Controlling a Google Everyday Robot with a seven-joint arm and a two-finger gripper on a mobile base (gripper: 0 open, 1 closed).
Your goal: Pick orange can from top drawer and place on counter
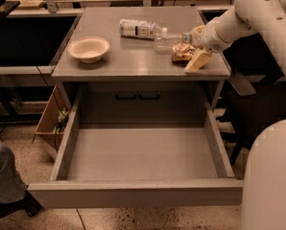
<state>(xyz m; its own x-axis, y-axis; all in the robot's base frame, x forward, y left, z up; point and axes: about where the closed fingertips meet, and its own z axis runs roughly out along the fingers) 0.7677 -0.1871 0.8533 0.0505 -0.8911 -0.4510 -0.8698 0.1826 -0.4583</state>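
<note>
Orange can [181,52]: on counter [133,63], right near corner, long axis unclear. Claw [195,51]: just right of can; grip state open. Top drawer [133,195]: open.

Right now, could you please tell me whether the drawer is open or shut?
Open: the drawer is pulled out with its bare floor showing; the can sits on the counter beside the gripper.

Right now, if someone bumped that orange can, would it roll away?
Probably a little: the orange can looks to lie on its side on the counter, and round cans roll. The claw right by it and the clear bottle behind would likely stop it. Its crinkled look hints it dents easily.
</note>
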